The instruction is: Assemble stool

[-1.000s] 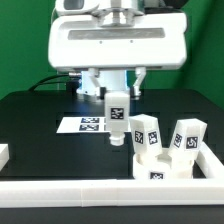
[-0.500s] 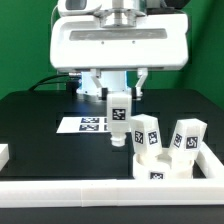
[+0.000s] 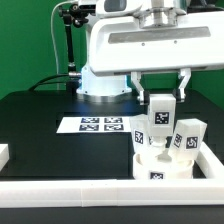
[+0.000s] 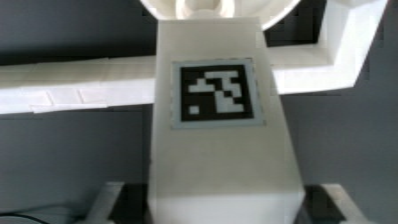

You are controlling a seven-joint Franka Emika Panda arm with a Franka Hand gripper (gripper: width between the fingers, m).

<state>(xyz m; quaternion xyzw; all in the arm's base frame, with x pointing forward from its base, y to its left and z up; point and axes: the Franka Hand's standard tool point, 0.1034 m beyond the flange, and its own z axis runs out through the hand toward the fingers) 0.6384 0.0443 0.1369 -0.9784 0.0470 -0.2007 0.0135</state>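
Stool leg (image 3: 159, 113) in tool (image 3: 160, 100), close above seat (image 3: 160, 166)

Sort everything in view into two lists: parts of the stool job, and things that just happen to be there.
Job:
gripper, holding a leg
round seat
leg standing on the seat
leg on the seat's far right in the exterior view

Not part of it:
marker board
white rail
black table

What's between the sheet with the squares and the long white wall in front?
Nothing: only bare black table lies between the marker board and the white rail, seen in the exterior view.
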